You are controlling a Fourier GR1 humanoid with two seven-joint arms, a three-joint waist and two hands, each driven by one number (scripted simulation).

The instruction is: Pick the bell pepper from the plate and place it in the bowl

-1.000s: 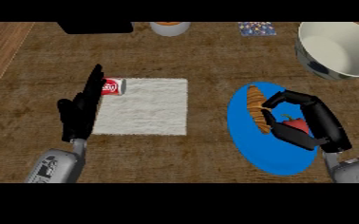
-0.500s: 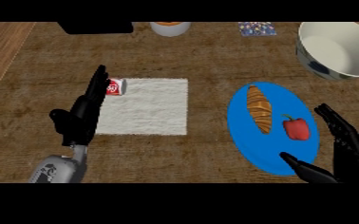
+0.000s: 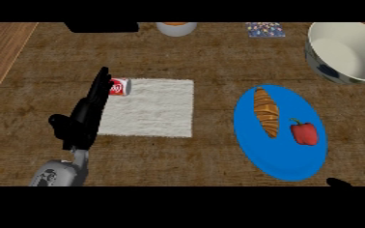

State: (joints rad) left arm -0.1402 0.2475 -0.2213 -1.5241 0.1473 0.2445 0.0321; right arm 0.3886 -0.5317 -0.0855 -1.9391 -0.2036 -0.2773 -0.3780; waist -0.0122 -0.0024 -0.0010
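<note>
A red bell pepper (image 3: pixel 304 133) lies on the right half of a blue plate (image 3: pixel 279 166), next to a croissant (image 3: pixel 267 112). The large white bowl (image 3: pixel 339 51) stands beyond the plate at the upper right edge, holding nothing that I can see. Only a small black tip of my right hand (image 3: pixel 339 182) shows at the lower right corner, below the plate and apart from the pepper. At the left, my left hand (image 3: pixel 82 118) rests open with its fingers pointing up.
A white towel (image 3: pixel 153 108) lies mid-counter with a red can (image 3: pixel 119 86) on its side at its upper left corner, close to my left fingertips. Along the far edge sit a cup (image 3: pixel 176 28), a black object (image 3: pixel 101 27) and a patterned packet (image 3: pixel 265 29).
My right hand, which was curled over the pepper on the plate, has opened and drawn back down to the lower right edge. The pepper stays on the plate.
</note>
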